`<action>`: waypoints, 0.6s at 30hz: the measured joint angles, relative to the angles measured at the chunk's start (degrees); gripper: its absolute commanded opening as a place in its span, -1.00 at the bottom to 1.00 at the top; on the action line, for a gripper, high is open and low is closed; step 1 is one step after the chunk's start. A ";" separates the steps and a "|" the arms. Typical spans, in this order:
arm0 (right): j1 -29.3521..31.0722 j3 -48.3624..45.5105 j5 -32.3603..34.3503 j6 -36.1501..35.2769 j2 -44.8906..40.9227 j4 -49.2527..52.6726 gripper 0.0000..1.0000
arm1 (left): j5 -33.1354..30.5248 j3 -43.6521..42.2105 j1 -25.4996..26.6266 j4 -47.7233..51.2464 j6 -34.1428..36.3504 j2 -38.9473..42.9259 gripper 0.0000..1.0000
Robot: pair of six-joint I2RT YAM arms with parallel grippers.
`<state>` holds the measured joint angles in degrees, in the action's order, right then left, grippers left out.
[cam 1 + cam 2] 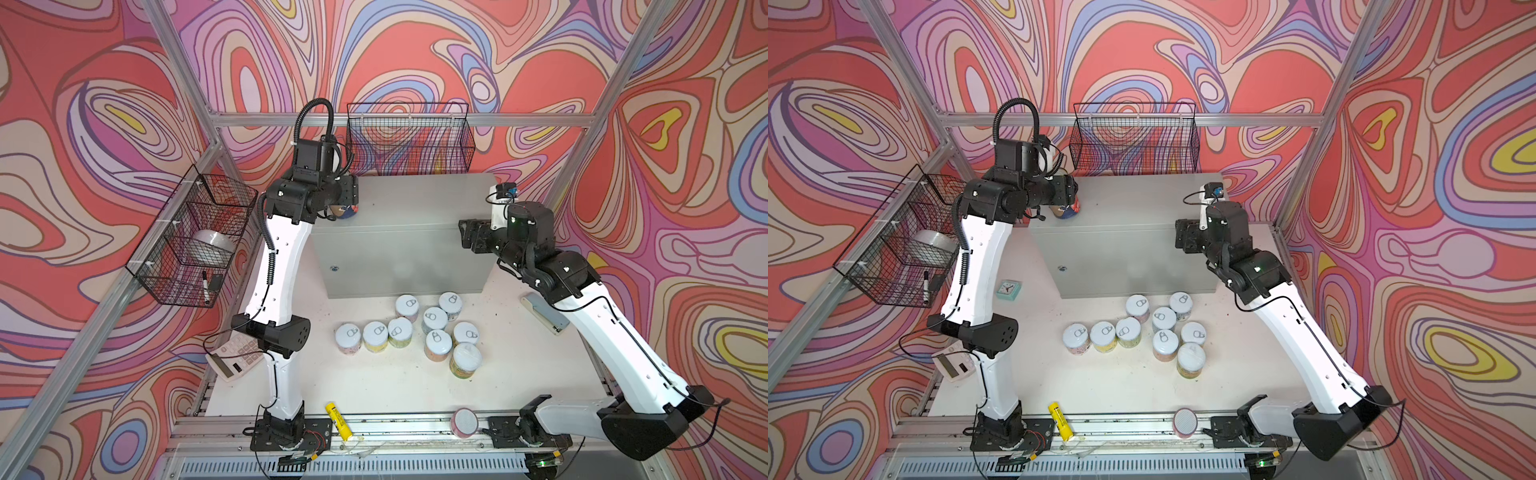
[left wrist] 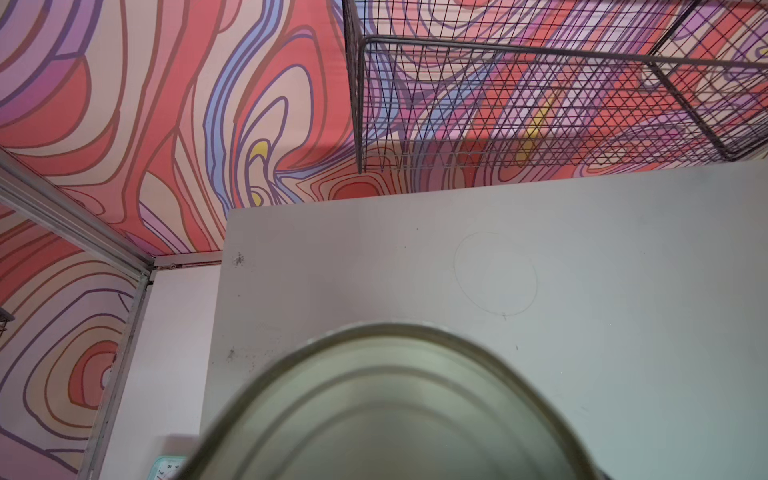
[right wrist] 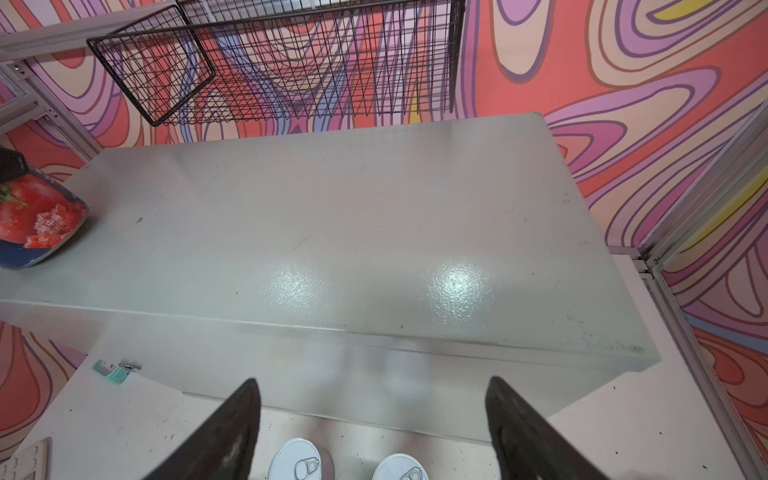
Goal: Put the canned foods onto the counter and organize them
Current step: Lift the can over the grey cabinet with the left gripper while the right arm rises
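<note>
We are seeing the left gripper (image 1: 1066, 206) pinching a tilted blue-labelled can (image 3: 33, 220) over the nine o'clock end of the grey counter (image 1: 415, 208). The right gripper (image 3: 372, 384) is hanging spread and empty by the counter's four o'clock corner. Nine white-lidded cans (image 1: 435, 318) are standing clustered on the table (image 1: 374, 390), at six o'clock from the counter.

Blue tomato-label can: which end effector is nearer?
Left. The left end effector grips the can at the grey metal cabinet's left end; the right end effector hangs open near its right end.
</note>
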<state>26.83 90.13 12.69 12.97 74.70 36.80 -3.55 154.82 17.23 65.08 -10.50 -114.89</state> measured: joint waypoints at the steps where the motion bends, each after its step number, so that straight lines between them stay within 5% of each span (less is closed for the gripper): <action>1: 0.00 -0.15 0.17 0.00 -0.09 -0.02 0.75 | -0.13 0.02 0.00 -0.24 0.22 -0.22 -1.00; 5: 0.00 -0.57 0.76 0.13 -0.33 -0.04 0.76 | -0.37 0.02 -0.02 -1.25 0.94 -0.52 -0.92; 9: 0.00 -0.59 1.29 0.15 -0.33 -0.11 0.83 | -0.50 0.02 -0.04 -1.66 1.77 -0.52 -0.43; 13: 0.00 -1.36 1.40 0.50 -0.44 -0.55 0.91 | -0.46 0.00 -0.02 -1.84 2.43 -0.55 0.45; 18: 0.00 -3.67 1.25 1.33 -1.18 -1.20 0.97 | -0.33 0.00 -0.02 -2.93 2.99 -0.55 0.83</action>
<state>26.83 86.46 13.93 14.31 73.52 35.59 -3.88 154.82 17.21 62.15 -7.51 -115.44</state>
